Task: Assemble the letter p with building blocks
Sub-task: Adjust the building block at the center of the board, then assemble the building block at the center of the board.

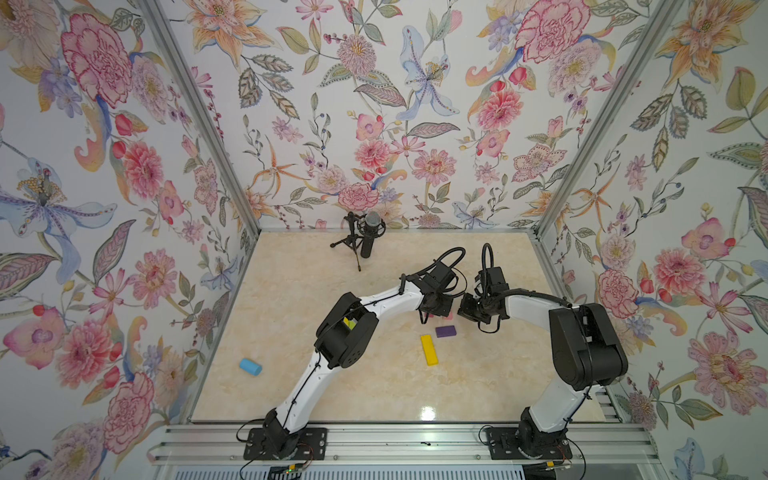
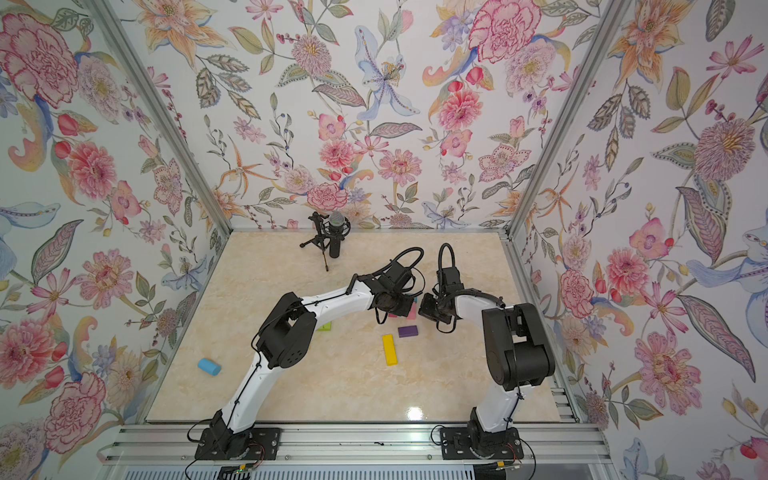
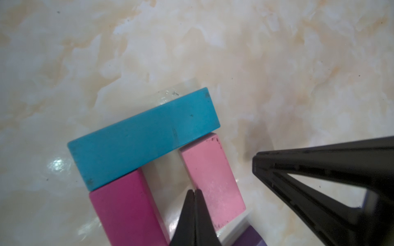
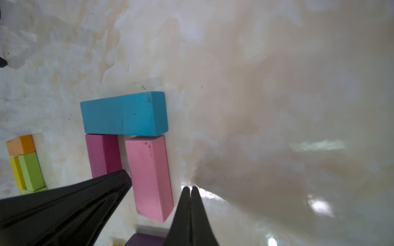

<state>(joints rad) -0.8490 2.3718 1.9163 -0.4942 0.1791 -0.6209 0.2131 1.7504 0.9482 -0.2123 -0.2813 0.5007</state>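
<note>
A teal block (image 3: 145,136) lies across the ends of a magenta block (image 3: 125,213) and a pink block (image 3: 211,181), which lie side by side with a gap between them. My left gripper (image 3: 194,191) is shut and empty, its tip in that gap against the pink block's inner edge. Also shut and empty, my right gripper (image 4: 190,187) rests on the table just outside the pink block (image 4: 149,176). A purple block (image 1: 445,331) and a long yellow block (image 1: 429,350) lie loose nearer the front. In both top views the wrists hide most of the assembled blocks.
Orange (image 4: 20,145), lime green (image 4: 32,171) and yellow blocks (image 4: 15,173) sit together under the left arm's elbow. A light blue cylinder (image 1: 250,367) lies at the front left. A black microphone on a tripod (image 1: 368,237) stands at the back.
</note>
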